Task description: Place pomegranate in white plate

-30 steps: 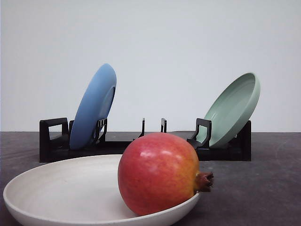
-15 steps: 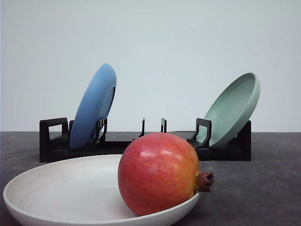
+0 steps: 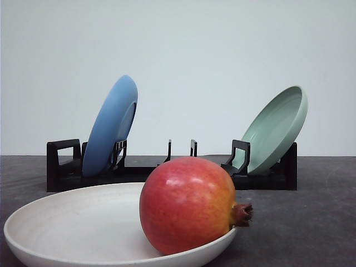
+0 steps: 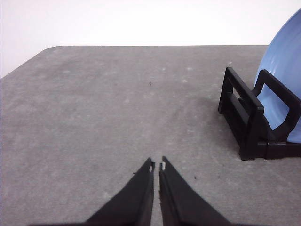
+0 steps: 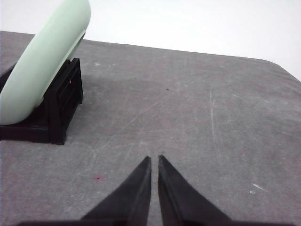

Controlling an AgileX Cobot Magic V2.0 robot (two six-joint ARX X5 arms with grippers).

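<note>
The pomegranate [image 3: 188, 204] is seated at the white plate's [image 3: 67, 222] three o'clock rim, crown outward; a nudge could roll it off. Left gripper [image 4: 157, 166] and right gripper [image 5: 154, 160] are pressed together, empty.

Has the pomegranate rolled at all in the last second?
No. The pomegranate sits in the same spot on the white plate, its crown pointing right, unchanged against the black rack behind.

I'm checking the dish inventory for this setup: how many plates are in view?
3. The white plate lies flat nearest the camera, holding the pomegranate. The blue plate leans at the black rack's left end, the pale green plate at its right end.
</note>
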